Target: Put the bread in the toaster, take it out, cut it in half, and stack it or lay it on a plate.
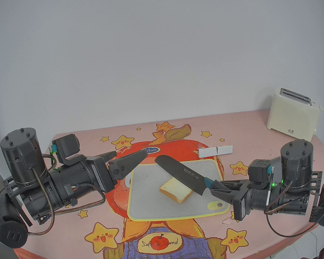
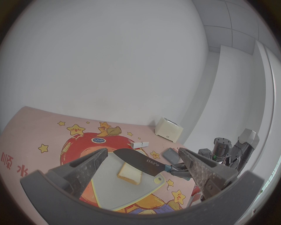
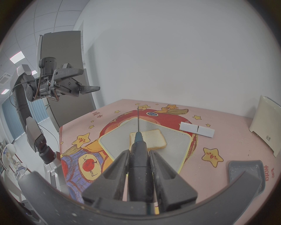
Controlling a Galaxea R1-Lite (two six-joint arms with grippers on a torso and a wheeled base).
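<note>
Your right end effector grips the knife by its slim handle. The broad, dark, curved blade slants over the bread, a square pale slice with a tan crust, lying flat on the smooth grey, yellow-rimmed board. Your left end effector hangs above the board's left edge, fingers spread wide. The boxy cream toaster stands at the desk's far right corner.

Bright, even overhead light; soft shadows; dark, curved wrist-view corners.
</note>
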